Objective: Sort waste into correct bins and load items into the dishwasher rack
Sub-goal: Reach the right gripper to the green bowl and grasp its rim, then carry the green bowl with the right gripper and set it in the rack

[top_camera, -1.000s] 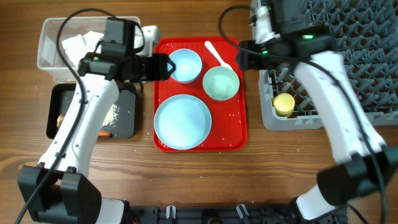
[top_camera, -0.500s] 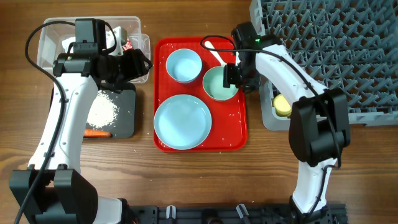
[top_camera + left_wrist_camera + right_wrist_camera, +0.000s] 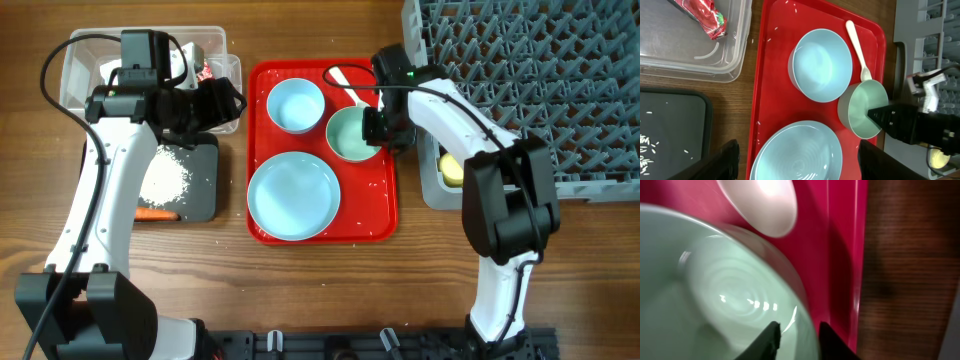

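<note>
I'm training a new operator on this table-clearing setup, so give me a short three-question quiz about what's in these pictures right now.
1. True or false: the yellow cup stands on the red tray.
2. Short answer: which bin holds the red wrapper?
3. Pick one: the right gripper has its fingers on either side of the rim of
A. the yellow cup
B. the teal bowl
C. the red wrapper

Key
1. False; it stands in the grey rack.
2. The clear tub.
3. B
</note>
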Tool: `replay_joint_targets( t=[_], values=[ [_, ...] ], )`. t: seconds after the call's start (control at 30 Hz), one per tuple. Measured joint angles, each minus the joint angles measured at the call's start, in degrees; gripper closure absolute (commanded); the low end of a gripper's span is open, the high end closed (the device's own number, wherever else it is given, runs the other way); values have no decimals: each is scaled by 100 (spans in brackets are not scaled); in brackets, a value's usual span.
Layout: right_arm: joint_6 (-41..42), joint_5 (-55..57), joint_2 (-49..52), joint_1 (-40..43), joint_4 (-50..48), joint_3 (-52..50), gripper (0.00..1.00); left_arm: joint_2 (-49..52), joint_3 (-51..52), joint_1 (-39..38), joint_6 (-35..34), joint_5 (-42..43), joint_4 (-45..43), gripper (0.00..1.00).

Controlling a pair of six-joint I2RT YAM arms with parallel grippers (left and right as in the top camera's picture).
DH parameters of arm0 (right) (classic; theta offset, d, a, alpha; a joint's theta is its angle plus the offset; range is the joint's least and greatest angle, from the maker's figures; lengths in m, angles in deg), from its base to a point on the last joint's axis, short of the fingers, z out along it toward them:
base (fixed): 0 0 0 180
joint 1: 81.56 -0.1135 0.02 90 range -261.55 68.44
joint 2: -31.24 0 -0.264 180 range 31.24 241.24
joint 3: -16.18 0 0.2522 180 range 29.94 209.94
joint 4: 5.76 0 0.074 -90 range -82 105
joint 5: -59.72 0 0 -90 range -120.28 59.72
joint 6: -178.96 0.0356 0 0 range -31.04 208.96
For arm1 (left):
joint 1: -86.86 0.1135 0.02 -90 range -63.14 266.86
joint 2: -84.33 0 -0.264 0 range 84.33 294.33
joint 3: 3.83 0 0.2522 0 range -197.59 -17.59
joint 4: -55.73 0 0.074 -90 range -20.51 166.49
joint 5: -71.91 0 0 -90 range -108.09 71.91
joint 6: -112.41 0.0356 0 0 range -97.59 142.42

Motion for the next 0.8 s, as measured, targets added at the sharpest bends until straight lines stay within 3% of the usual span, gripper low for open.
replay_joint_targets(
  t=[0.1, 0.2, 0.53, 0.8],
  values=[
    [17, 22, 13, 0, -13, -48, 96, 0, 0, 0, 0, -2, 0, 12],
    [4, 17, 13, 2, -31, -46, 96, 0, 0, 0, -17, 0, 2, 0],
    [4, 37, -160, 2, 251, -44, 96, 0, 0, 0, -22, -2, 2, 0],
    [-90, 367, -1576, 2, 476, -28, 96, 0, 0, 0, -20, 0, 2, 0]
  ],
)
